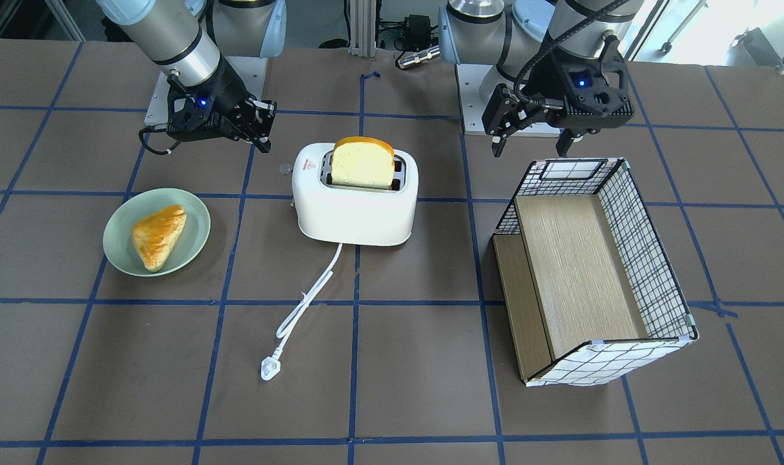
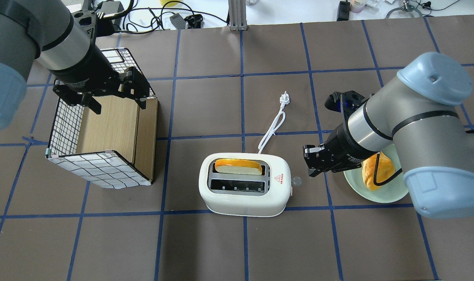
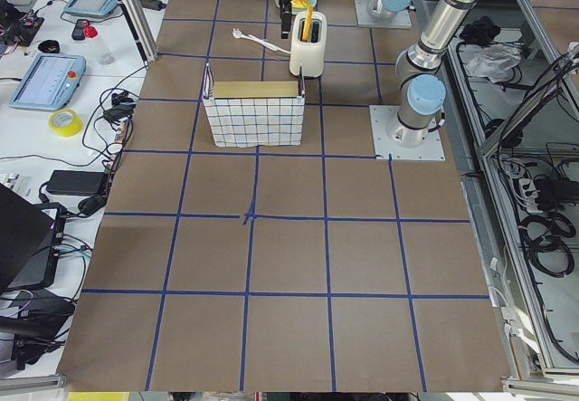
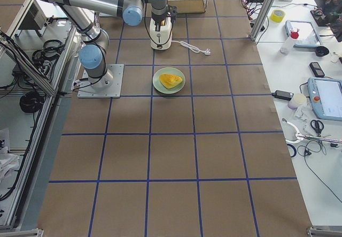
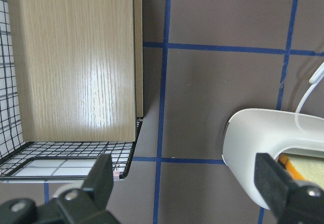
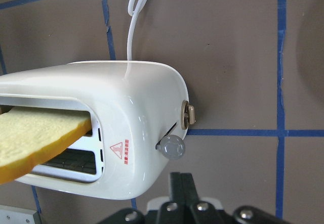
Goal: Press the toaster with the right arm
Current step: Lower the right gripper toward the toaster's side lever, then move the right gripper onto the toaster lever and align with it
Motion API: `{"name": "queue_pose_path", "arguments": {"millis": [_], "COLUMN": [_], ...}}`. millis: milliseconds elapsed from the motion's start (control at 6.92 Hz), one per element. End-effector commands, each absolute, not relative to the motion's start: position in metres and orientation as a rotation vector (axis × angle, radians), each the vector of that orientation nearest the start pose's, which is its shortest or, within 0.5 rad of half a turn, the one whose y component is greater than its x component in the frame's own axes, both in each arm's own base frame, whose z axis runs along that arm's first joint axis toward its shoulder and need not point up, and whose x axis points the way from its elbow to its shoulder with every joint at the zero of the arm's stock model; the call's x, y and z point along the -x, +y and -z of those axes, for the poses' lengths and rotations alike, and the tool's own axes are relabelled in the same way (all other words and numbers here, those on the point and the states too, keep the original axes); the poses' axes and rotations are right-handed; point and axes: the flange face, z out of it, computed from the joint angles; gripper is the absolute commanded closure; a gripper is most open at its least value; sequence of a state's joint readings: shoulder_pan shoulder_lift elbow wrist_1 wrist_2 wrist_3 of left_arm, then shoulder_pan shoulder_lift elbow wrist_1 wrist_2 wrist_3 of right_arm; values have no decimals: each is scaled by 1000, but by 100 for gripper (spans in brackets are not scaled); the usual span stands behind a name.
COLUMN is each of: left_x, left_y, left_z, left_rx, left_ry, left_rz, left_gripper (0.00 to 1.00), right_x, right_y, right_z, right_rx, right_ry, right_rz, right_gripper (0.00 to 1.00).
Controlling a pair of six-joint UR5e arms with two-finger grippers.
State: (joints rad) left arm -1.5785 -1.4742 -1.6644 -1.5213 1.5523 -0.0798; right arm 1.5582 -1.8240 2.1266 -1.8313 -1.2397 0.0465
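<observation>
- Two fingers pressed together on right gripper (image 1: 261, 137), front-facing view; toaster (image 1: 356, 213) just beyond its tips, apart; bread slice (image 1: 363, 165) standing in one slot. Left gripper (image 1: 531, 150) spread wide over basket (image 1: 644, 258) edge.
- Overhead: lever knob (image 2: 296, 180) near right gripper's tips, small gap between; plate (image 2: 393, 197) with pastry (image 2: 371, 175) beneath right arm (image 2: 377, 128).
- Side views: too small to judge either gripper; toaster beside right gripper.
- Left wrist: wide gap between fingers (image 5: 104, 176); basket ahead on one side, toaster's end on the other.
- Right wrist: joined fingertips (image 6: 179, 183) pointing at lever knob on toaster's end face, no contact seen; cord (image 6: 132, 32) trailing off beyond.
</observation>
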Motion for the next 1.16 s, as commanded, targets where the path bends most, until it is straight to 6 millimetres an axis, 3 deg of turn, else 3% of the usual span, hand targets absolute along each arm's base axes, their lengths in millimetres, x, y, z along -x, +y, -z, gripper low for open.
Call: {"name": "queue_pose_path", "arguments": {"millis": [0, 289, 1012], "left_x": [139, 139, 139], "left_y": [-455, -455, -455], "left_z": [-492, -493, -493], "left_rx": [113, 113, 113], "left_ry": [3159, 3161, 3159], "left_rz": [81, 83, 84], "left_gripper": [0, 0, 0], "right_x": [-165, -165, -169], "right_y": [-365, -365, -359], "right_z": [-337, -323, -314], "right_rx": [-73, -81, -101], "right_ry": [2774, 2769, 2730], "right_rz": [21, 67, -24], "right_gripper": [100, 100, 100]}}
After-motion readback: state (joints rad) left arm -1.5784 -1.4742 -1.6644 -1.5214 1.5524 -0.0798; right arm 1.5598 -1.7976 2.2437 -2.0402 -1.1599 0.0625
